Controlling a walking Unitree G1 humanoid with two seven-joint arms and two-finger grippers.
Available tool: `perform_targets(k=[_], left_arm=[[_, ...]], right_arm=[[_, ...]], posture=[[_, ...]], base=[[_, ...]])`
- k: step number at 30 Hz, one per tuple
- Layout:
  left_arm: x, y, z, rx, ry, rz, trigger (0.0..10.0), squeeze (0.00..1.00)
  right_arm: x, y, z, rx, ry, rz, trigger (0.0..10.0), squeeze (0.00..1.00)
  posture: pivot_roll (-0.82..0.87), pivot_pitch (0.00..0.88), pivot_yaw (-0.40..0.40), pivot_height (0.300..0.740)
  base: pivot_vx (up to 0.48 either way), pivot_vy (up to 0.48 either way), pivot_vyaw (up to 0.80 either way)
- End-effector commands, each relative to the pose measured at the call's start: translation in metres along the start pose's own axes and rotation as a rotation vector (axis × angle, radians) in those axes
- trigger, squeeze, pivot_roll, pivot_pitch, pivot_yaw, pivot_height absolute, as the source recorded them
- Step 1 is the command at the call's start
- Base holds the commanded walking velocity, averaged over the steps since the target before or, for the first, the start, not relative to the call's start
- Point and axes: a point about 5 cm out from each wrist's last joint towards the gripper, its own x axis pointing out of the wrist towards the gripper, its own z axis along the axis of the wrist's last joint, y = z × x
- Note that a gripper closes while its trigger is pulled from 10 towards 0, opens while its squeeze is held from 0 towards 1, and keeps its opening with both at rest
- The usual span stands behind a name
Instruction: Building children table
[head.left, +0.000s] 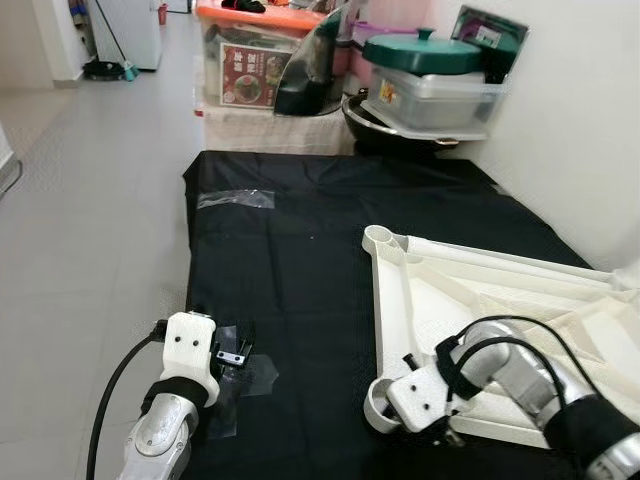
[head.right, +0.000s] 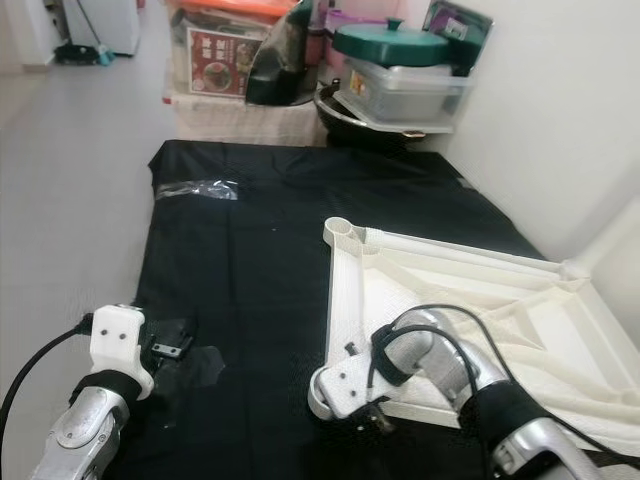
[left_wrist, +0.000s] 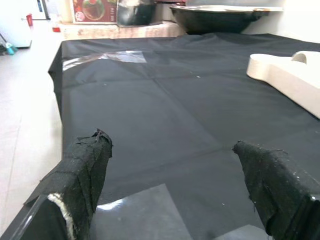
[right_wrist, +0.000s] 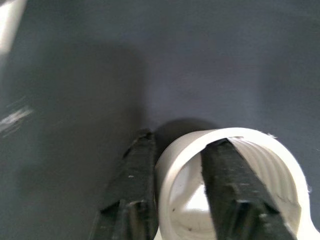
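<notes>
the black cloth (head.left: 290, 250) covers the whole work surface, and the white tabletop (head.left: 500, 300) lies upside down on its right half, ribs up, with a round leg socket at each corner that can be seen. the far socket (head.left: 380, 238) stands free near the middle of the cloth. the near socket (right_wrist: 235, 165) is the one in hand: the right gripper (right_wrist: 177, 185) is clamped on its wall, one finger inside the threaded ring and one outside against the cloth. the left gripper (left_wrist: 175, 175) rests on the cloth near its left edge, fingers spread wide with nothing between them, well apart from the tabletop. behind the cloth a stack of boxes and a green lidded pot (head.left: 420, 50) crowd the far end.

the main risk, as i judge it, is in that thin grip. the ring wall is curved and smooth, so a pull or lift could let the fingers slide off, or twist the whole tabletop across the cloth. dragging it could also bunch the cloth, which is only taped (head.left: 235, 198) in places. a hard swing toward the wall on the right might knock the tabletop's far edge.

the head views show the layout and the right arm (head.left: 520, 375) bent over the corner, but the wrist body hides the fingers there. the right wrist view alone shows the straddling grip and the thread inside the ring. the left wrist view confirms the open, empty fingers.
</notes>
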Motion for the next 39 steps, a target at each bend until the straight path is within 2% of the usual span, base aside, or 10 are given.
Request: perform_targets(k=[1, 9, 14, 21, 27, 28, 30, 31, 34, 39], left_arm=[[-0.001, -0.002, -0.005, 0.013, 0.018, -0.006, 10.0, 0.00], [-0.001, -0.003, -0.006, 0.018, 0.022, -0.013, 10.0, 0.00], [-0.001, -0.003, -0.006, 0.019, 0.025, -0.016, 10.0, 0.00], [0.000, -0.001, -0.006, 0.016, 0.024, -0.010, 10.0, 0.00], [0.002, 0.000, -0.005, 0.012, 0.018, -0.012, 10.0, 0.00], [0.002, 0.000, -0.005, 0.012, 0.017, -0.012, 10.0, 0.00], [0.002, 0.000, -0.005, 0.012, 0.016, -0.012, 10.0, 0.00], [0.002, 0.000, -0.004, 0.013, 0.015, -0.012, 10.0, 0.00], [0.003, 0.001, -0.004, 0.014, 0.014, -0.008, 10.0, 0.00], [0.004, 0.000, -0.005, 0.016, 0.015, -0.016, 10.0, 0.00]], right_arm=[[0.012, 0.001, 0.003, 0.011, -0.028, -0.065, 10.0, 1.00], [0.007, 0.022, 0.001, -0.041, 0.009, 0.023, 10.0, 1.00], [-0.006, 0.017, 0.012, -0.075, 0.004, -0.017, 10.0, 1.00], [-0.038, -0.007, 0.049, 0.021, -0.185, -0.202, 10.0, 1.00], [-0.062, -0.033, 0.057, 0.049, -0.246, -0.351, 10.0, 1.00], [-0.067, -0.040, 0.059, 0.067, -0.264, -0.395, 10.0, 0.87], [-0.070, -0.044, 0.060, 0.078, -0.274, -0.421, 10.0, 0.87], [-0.072, -0.049, 0.062, 0.103, -0.284, -0.461, 10.0, 0.10], [-0.068, -0.073, 0.061, 0.194, -0.262, -0.644, 10.0, 0.00], [-0.054, -0.122, 0.042, 0.672, -0.232, -1.089, 10.0, 0.00]], posture=[[0.06, 0.000, -0.126, 0.740], [0.05, 0.000, -0.119, 0.740], [0.05, 0.000, -0.115, 0.740], [0.04, 0.000, -0.106, 0.740], [0.04, 0.000, -0.106, 0.740], [0.04, 0.000, -0.106, 0.740], [0.04, 0.000, -0.106, 0.740], [0.04, 0.000, -0.109, 0.740], [0.04, 0.000, -0.108, 0.740], [0.04, 0.000, -0.106, 0.740]], base=[[0.000, 0.000, 0.00], [0.000, 0.000, 0.00], [0.000, 0.000, 0.00], [0.000, 0.000, 0.00], [0.000, 0.000, 0.00], [0.000, 0.000, 0.00], [0.000, 0.000, 0.00], [0.000, 0.000, 0.00], [0.000, 0.000, 0.00], [0.000, 0.000, 0.00]])
